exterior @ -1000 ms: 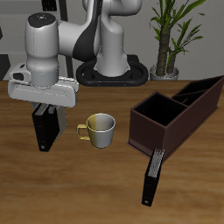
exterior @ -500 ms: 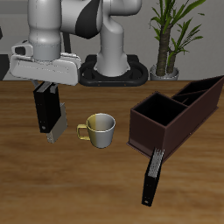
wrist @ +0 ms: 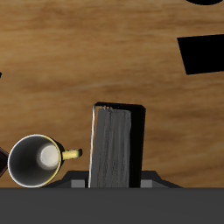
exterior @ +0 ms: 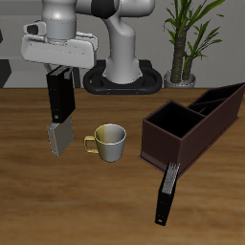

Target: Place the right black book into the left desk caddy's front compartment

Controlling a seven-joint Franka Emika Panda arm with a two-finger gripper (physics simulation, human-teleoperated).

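Observation:
My gripper (exterior: pixel 60 75) is shut on the top of the right black book (exterior: pixel 60 97) and holds it upright, clear above the table, near the table's back. In the wrist view the book (wrist: pixel 116 144) hangs between my fingers (wrist: pixel 79 182). The left desk caddy (exterior: pixel 191 122), a long maroon-brown box with dividers, stands well away across the table; its compartments look empty.
A small grey book (exterior: pixel 61 138) stands on the table right under the held book. A yellow-handled mug (exterior: pixel 110 142) sits beside it, also in the wrist view (wrist: pixel 37 163). A slim black book with a pale strip (exterior: pixel 167 191) leans at the caddy's front corner. A potted plant (exterior: pixel 187 38) stands behind.
My gripper has risen with the black book, lifting it off the table. The small grey book that stood behind it is now uncovered and stays on the table.

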